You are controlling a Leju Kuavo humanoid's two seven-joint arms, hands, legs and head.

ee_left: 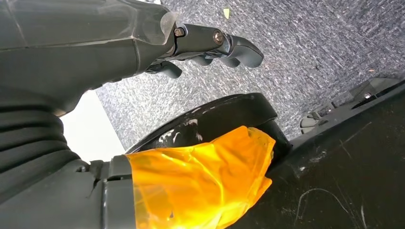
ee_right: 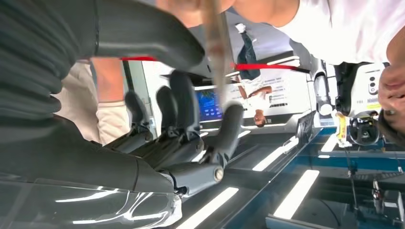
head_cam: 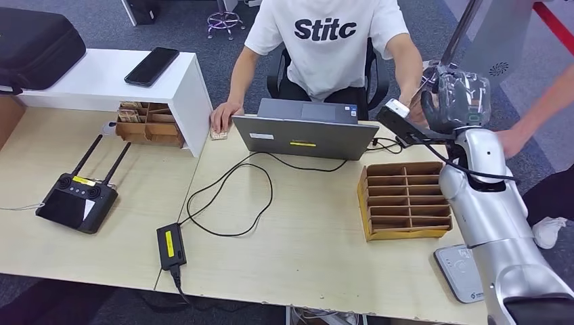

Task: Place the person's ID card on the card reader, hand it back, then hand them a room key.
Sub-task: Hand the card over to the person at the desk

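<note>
A thin tan ID card [ee_right: 217, 57], edge-on and blurred, stands pinched by the robot's raised right hand [head_cam: 455, 101], fingers curled; the flat grey card reader [head_cam: 459, 271] lies well below, back toward its elbow, on the pale wooden worktop [head_cam: 304, 230].

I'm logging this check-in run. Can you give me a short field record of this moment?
right hand: raised beyond the table's far right edge, near a standing person's hand
thin tan strip: blurred, between thumb and fingers; grip unclear
left hand: hanging over carpet, holds nothing
card reader: table's near right corner, partly behind the right arm
cardboard tray: beside the reader
laptop: before a seated person
</note>
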